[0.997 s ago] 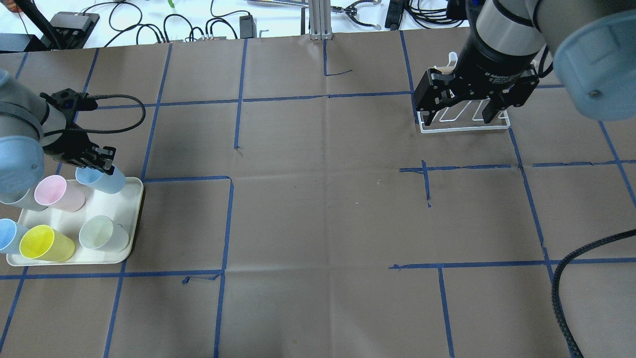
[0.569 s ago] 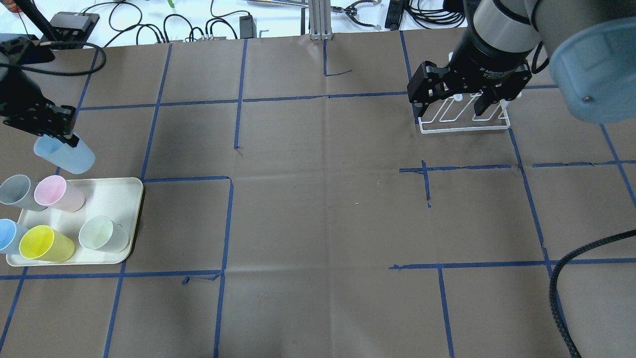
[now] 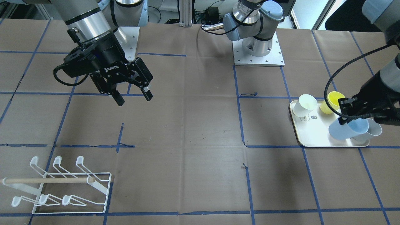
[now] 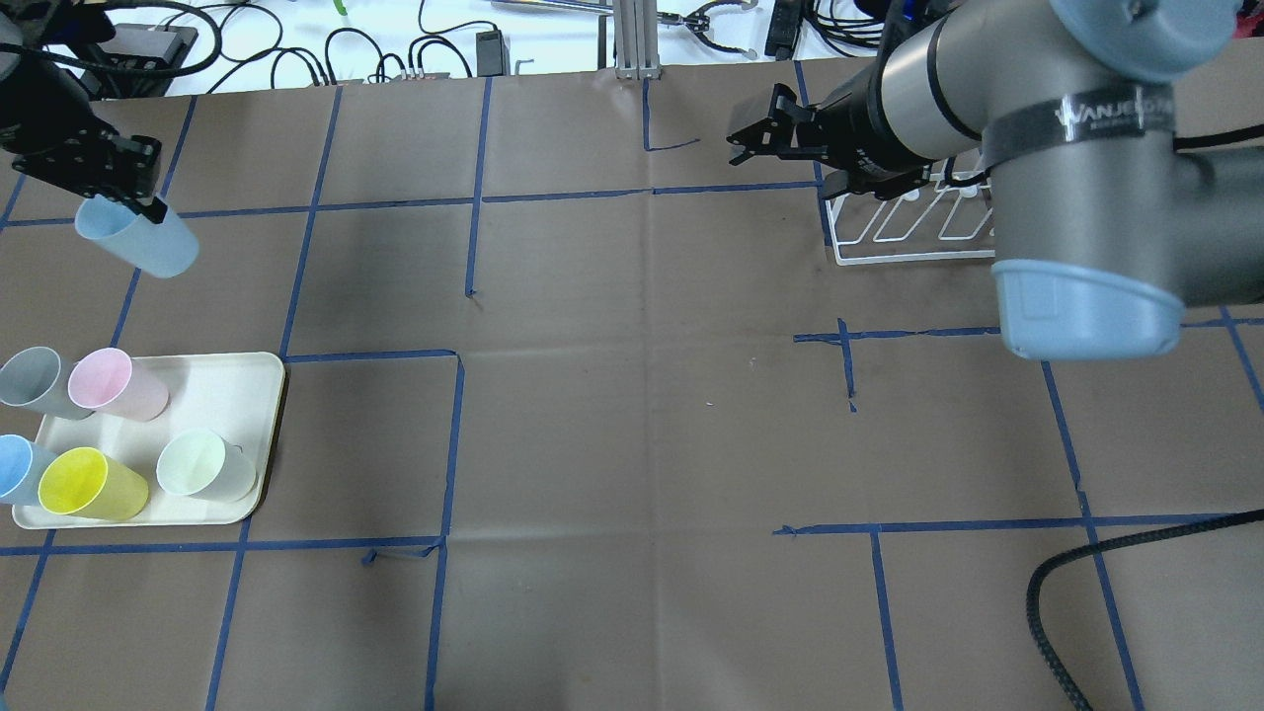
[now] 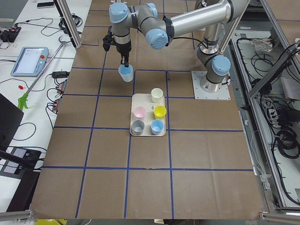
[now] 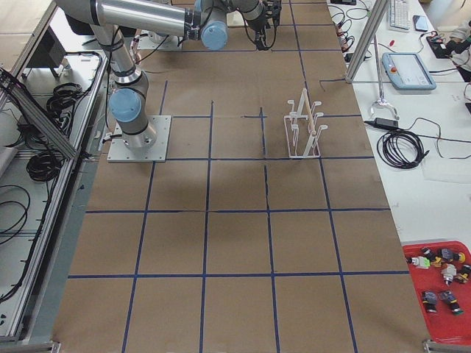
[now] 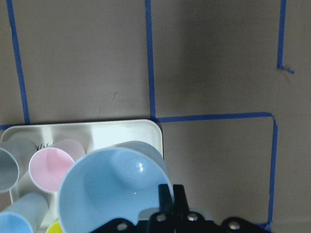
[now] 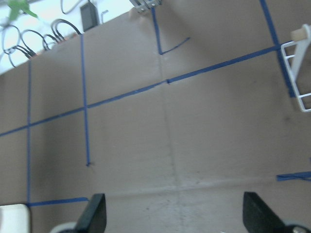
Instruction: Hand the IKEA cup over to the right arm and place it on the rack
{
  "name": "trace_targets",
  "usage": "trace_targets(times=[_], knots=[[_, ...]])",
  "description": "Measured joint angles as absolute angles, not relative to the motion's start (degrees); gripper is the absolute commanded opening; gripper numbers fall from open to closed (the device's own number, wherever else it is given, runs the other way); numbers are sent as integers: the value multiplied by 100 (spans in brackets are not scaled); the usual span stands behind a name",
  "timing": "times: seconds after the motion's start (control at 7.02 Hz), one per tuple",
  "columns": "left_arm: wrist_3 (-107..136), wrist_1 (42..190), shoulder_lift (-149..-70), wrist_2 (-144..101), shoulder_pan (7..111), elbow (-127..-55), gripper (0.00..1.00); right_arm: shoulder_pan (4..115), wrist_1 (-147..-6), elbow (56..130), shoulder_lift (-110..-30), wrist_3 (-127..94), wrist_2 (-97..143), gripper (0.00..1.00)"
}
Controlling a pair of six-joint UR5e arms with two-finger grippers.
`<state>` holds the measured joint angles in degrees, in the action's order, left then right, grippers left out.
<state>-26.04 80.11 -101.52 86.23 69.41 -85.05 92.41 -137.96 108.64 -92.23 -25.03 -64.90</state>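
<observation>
Over at the robot's left end of the brown paper-covered table [image 4: 632,425], the left gripper [image 4: 148,202], a black one with thin flat fingers, has a pale-blue plastic cup [image 4: 138,245] nipped by the rim, and from the wrist view it looks like one finger inside the wall and one outside, shut tight on it. The cup hangs tilted, mouth up toward the gripper and base slanting down and away, in the air just beyond the cream rounded tray [image 4: 267,395], where five other cups stand. Now look right across the table: the right gripper [image 3: 134,99], black with jointed fingers and white ROBOTIQ lettering, hovers up near the low white wire rack [image 3: 103,187] with its wooden dowel, and its jaws are spread wide with nothing between them. So the cup lies well apart from those open jaws, off toward the left, with most of the table between them. I'd say the hand-over hasn't begun; both arms need to meet near the middle, and the right jaws should close across the cup's body below the rim.
</observation>
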Motion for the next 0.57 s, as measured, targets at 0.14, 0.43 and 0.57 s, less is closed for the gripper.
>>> trace_targets(times=[0.14, 0.43, 0.57], knots=[[-2603, 7323, -10250, 8144, 7157, -8638, 0, 9213, -14904, 11267, -9216, -3403, -5966, 99], [-2617, 6132, -10281, 7197, 7499, -9067, 0, 9189, -16439, 11801, -9186, -5508, -5649, 98], [-2631, 5289, -10265, 6777, 7617, -9459, 0, 9188, -16690, 11878, -9169, -6342, -5621, 98]])
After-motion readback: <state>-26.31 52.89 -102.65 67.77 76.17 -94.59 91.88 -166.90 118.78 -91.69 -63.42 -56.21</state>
